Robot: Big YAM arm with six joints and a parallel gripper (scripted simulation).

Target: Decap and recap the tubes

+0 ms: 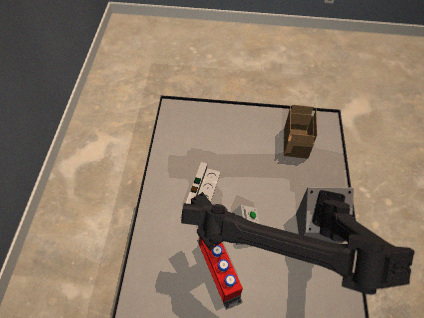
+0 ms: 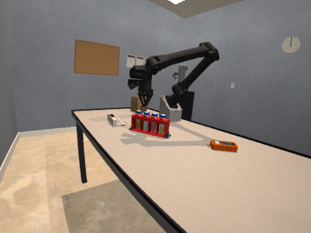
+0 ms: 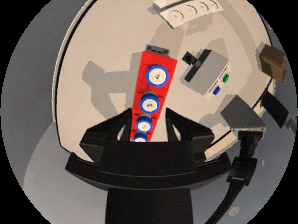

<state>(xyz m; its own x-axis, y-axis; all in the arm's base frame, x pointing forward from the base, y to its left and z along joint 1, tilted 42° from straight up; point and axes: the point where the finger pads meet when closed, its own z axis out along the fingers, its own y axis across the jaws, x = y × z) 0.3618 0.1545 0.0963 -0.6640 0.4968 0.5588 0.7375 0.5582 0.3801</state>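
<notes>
One tool [image 1: 209, 239] [image 2: 145, 104] [image 3: 148, 111], four capped tubes [image 1: 223, 265] [image 2: 146, 126] [image 3: 149, 104].

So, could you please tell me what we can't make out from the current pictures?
- Far-end cap of the red decapping station: hidden in the top view under the arm.
- Blue key: the arm covers it in the top view.
- Cap tray: too small in the exterior view to tell whether a lamp is lit.
</notes>
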